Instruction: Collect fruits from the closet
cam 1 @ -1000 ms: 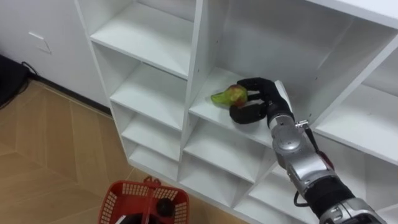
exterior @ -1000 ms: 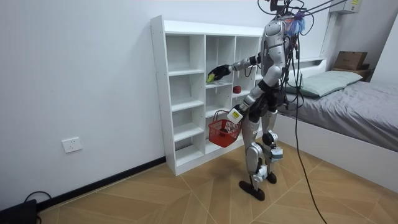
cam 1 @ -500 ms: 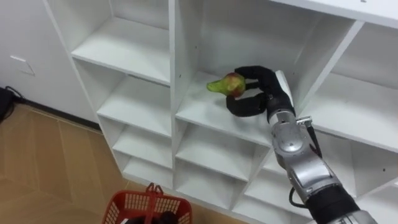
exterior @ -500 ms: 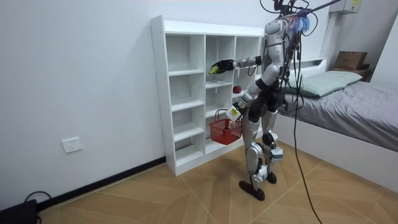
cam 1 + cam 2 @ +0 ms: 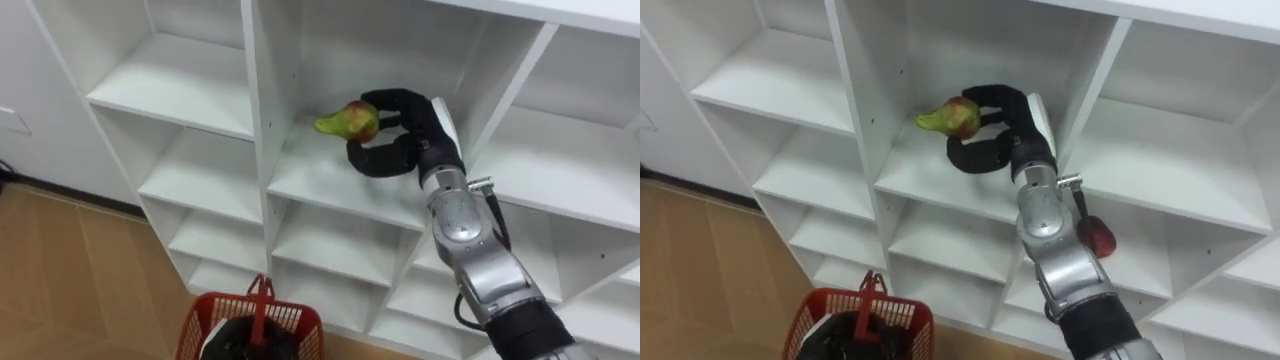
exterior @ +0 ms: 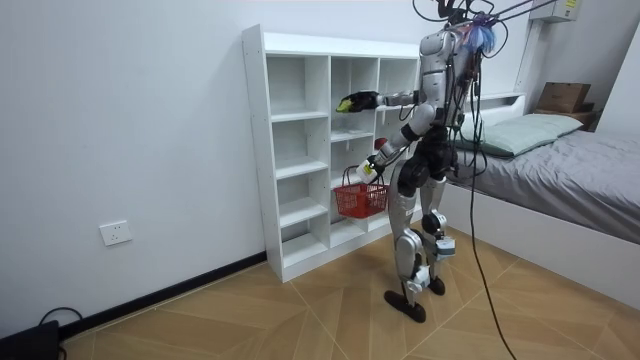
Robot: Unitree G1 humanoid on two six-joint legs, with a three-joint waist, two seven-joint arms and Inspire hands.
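A green-and-red pear (image 5: pixel 345 120) is held just above the shelf of a middle compartment of the white closet (image 5: pixel 254 110). My right hand (image 5: pixel 398 140) is shut on the pear, fingers over it and thumb below. A red plastic basket (image 5: pixel 290 322) hangs low in front of the closet, with my left hand (image 6: pixel 372 171) shut on its handle. In the right eye view a red fruit (image 5: pixel 1098 236) lies on a lower shelf, partly behind my right forearm. In the room view I stand facing the closet (image 6: pixel 300 150), right arm stretched out with the pear (image 6: pixel 345 103).
The other closet compartments in the eye views hold nothing but the red fruit. A bed (image 6: pixel 570 180) stands behind me at the room view's right, with a cardboard box (image 6: pixel 565 96) beyond it. Open wooden floor (image 6: pixel 300 310) lies to the room view's left.
My right hand has lifted the pear off the shelf and higher. My left arm has raised the basket a little. The eye view has shifted to the right.
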